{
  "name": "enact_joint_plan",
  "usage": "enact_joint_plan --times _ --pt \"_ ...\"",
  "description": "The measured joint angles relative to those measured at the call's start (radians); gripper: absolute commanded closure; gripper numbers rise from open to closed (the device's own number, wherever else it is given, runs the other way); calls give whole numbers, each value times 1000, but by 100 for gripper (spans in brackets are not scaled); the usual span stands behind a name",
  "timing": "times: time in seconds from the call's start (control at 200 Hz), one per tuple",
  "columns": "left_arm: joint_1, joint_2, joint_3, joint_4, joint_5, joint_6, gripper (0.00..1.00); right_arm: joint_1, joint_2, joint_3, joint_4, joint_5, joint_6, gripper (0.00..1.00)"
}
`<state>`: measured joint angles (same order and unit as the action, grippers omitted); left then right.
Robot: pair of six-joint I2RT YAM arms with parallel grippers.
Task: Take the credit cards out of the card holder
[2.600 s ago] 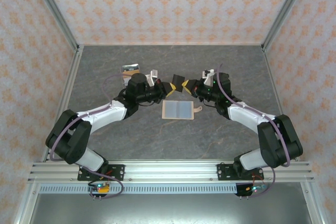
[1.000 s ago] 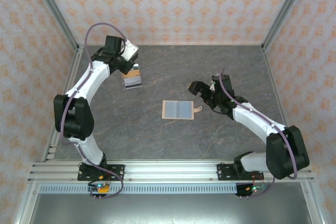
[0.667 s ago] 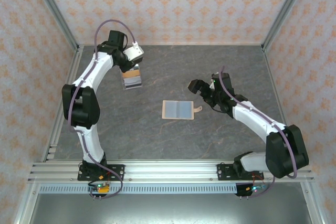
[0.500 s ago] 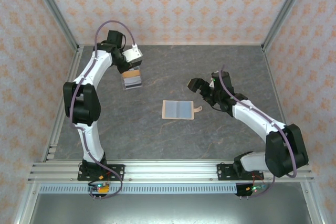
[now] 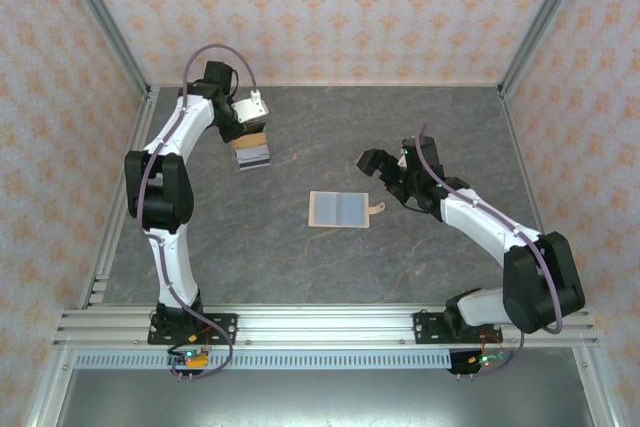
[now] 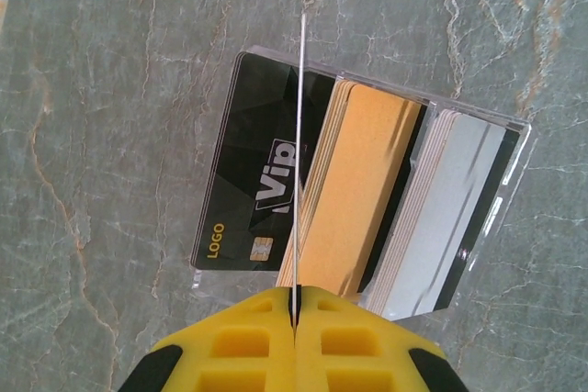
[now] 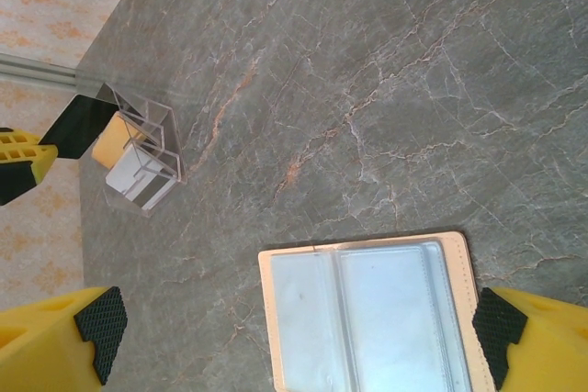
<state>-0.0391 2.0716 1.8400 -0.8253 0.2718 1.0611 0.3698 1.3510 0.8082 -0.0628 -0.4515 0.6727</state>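
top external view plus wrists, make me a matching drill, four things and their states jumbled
Things: 1 left gripper; 2 right gripper; 3 card holder; 4 orange cards.
States: A lying spread open; B jaws wide open; C stacked in the clear tray; D shut on a thin card.
Pairs: 1-D, 2-B, 3-A, 4-C.
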Motion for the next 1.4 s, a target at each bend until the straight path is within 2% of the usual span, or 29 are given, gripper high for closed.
enact_joint_plan --times 0.47,0.696,1.031,1.261,1.396 --pt "0 79 134 -40 -19 74 100 5 0 0 0 0 6 1" --pt "0 95 144 -53 -26 93 100 9 0 0 0 0 6 1" --pt "0 95 144 -44 -68 92 87 13 10 4 3 0 10 1" --pt "0 95 140 -7 -108 87 75 16 10 4 3 0 11 1" --pt "0 95 131 14 -124 77 73 16 10 4 3 0 11 1"
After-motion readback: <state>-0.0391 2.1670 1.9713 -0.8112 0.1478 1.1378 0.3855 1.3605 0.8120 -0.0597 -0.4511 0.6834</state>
